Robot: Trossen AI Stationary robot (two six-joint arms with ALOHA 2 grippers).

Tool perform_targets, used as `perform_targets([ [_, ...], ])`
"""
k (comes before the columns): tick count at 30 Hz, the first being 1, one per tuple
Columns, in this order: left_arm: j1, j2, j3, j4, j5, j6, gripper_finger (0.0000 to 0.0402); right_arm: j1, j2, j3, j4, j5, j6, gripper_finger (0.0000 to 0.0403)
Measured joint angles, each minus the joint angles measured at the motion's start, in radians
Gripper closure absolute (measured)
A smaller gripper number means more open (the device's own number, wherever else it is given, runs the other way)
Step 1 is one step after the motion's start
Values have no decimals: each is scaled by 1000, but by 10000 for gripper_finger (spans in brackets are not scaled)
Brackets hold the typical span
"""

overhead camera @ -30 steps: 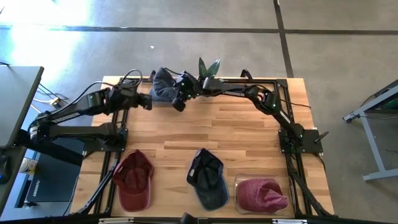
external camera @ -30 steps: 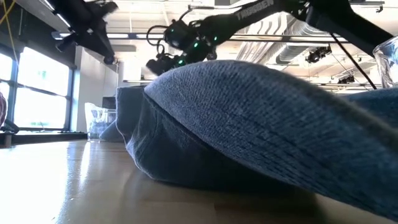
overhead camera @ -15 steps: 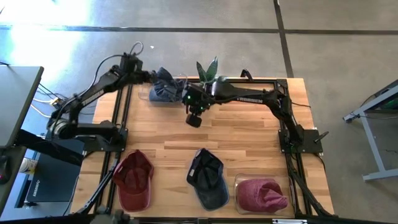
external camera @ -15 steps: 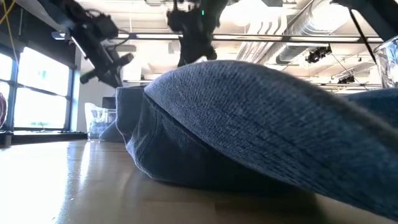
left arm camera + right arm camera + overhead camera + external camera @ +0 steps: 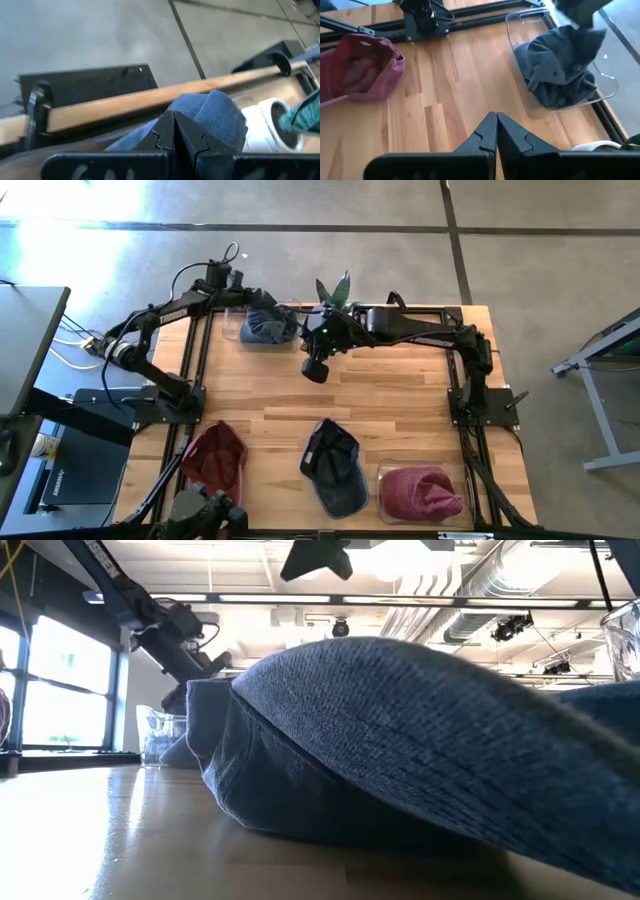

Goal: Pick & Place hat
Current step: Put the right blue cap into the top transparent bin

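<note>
a soft blue-grey cloth hat [image 5: 268, 326] sits in a clear plastic box [image 5: 243, 332]. the wooden table [image 5: 380, 395] is light brown. two black arms.

Left gripper [image 5: 236, 277] raised at far left corner, fingers [image 5: 162, 135] closed, right gripper [image 5: 314, 370] mid-table, fingers [image 5: 487, 132] closed

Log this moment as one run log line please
blue hat: in clear bin | left gripper: shut, empty, above it | right gripper: shut, empty, over table

Hats [image 5: 334, 466] on wooden table [image 5: 390, 385]
</note>
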Motion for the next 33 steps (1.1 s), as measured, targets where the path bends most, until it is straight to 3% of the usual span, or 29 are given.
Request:
perform_targets([
  [8,-38,51,0,-6,182,84,401,0,-26,0,-2,15,1,401],
  [16,-120,142,0,11,128,113,401,0,-25,0,-5,15,1,399],
  [22,-170,136,39,10,75,114,401,11,-29,0,-7,27,0,398],
  [26,-170,45,109,-85,61,132,401,19,-29,0,-27,55,0,397],
  [33,-204,-128,213,-465,31,282,401,24,-43,0,-90,57,-4,399],
])
